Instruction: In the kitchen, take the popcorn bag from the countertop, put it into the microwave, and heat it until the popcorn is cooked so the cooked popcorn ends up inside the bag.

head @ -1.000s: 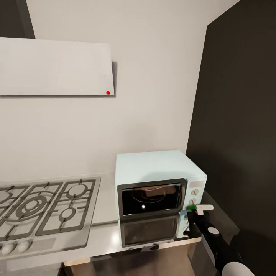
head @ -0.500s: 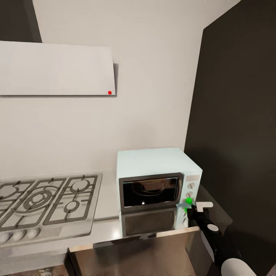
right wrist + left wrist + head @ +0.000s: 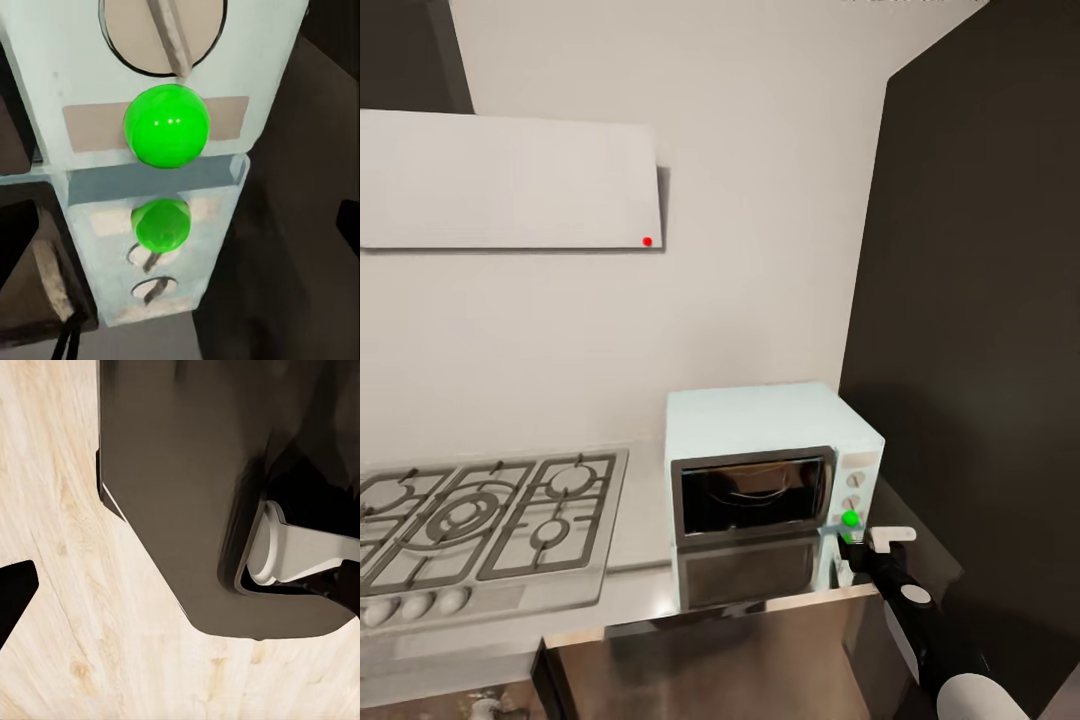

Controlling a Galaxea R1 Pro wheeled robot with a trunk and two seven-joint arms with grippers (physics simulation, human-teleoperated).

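Note:
The pale mint-blue microwave stands on the steel countertop with its dark glass door closed. On its knob panel a green indicator light glows, large in the right wrist view, under a round knob. My right gripper hovers just below and in front of that light, open and holding nothing. Behind the glass there is only a dim shape, so I cannot make out the popcorn bag. My left gripper hangs open over the wooden floor.
A gas hob with grates lies left of the microwave. A white range hood hangs above it. A tall dark cabinet walls off the right side, close to my right arm. Dark cabinet fronts sit below the worktop.
The camera has pulled back a little, so the microwave looks smaller. The green light now shows clear of my right gripper, which sits slightly lower. The tan shape behind the glass has dimmed.

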